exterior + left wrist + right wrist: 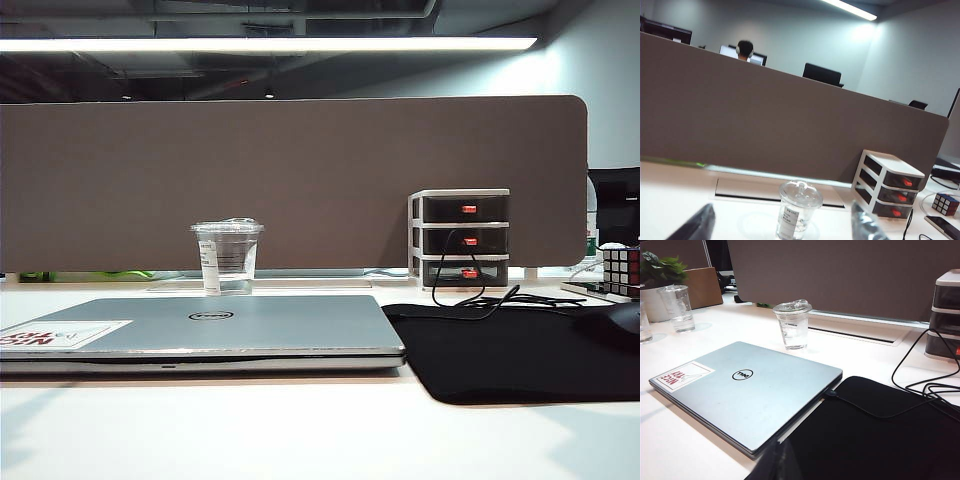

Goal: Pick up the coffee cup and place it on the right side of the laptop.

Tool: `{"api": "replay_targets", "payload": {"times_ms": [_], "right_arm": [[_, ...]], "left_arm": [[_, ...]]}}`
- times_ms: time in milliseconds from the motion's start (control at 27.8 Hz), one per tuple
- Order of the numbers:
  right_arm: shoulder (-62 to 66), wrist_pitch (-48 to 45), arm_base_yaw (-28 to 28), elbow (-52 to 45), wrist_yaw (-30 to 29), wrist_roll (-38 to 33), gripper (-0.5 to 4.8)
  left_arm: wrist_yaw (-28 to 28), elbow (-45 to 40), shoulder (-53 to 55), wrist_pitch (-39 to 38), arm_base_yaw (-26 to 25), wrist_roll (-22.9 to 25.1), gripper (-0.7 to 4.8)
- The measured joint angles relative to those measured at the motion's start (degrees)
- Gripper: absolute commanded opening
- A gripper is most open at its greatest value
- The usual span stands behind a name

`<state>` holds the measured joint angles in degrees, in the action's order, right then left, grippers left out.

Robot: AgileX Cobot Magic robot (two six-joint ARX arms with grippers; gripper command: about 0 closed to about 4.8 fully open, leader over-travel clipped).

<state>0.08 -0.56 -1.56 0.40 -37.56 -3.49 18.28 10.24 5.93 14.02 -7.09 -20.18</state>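
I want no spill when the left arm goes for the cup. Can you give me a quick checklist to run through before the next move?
1. Coffee cup upright, lid on: ok.
2. Cup free, nothing touching it: ok; it stands alone behind the laptop.
3. Left end effector open, cup between its fingers in its wrist view: ok.
4. Spot right of the laptop: not ok; a black mat and cables lie there.
5. Right end effector out of the way: cannot tell; only a dark blurred part shows.

The small clear plastic coffee cup (228, 257) looks glossy. The thin silver metal laptop (200, 332) has a smooth satin lid; the black cloth mat (520, 352) is matt.
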Motion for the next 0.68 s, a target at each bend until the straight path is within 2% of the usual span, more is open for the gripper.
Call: {"api": "replay_targets", "payload": {"times_ms": [72,108,324,396,504,576,684], "right_arm": [[0.00,0.09,0.00,0.00,0.00,0.02,-0.01],[0.00,0.46,0.00,0.00,0.00,0.02,-0.01],[0.00,1.55,0.00,0.00,0.00,0.00,-0.01],[0.00,1.66,0.00,0.00,0.00,0.00,-0.01],[0.00,3.13,0.00,0.00,0.00,0.00,-0.01],[0.00,4.42,0.00,0.00,0.00,0.02,-0.01],[0.00,5.88,0.00,0.00,0.00,0.13,-0.01]], "left_arm": [[-0.02,3.43,6.78,0.44,0.00,0.13,3.46],[0.17,5.42,12.66,2.93,0.00,1.11,3.46],[2.91,10.69,28.72,15.26,0.00,2.23,3.47],[3.50,12.09,33.18,17.51,0.00,2.69,3.76],[5.73,14.82,42.86,22.21,0.00,4.66,4.79],[5.77,16.00,48.63,25.05,0.00,5.22,4.79],[8.74,16.72,56.54,33.27,0.00,6.14,4.79]]}}
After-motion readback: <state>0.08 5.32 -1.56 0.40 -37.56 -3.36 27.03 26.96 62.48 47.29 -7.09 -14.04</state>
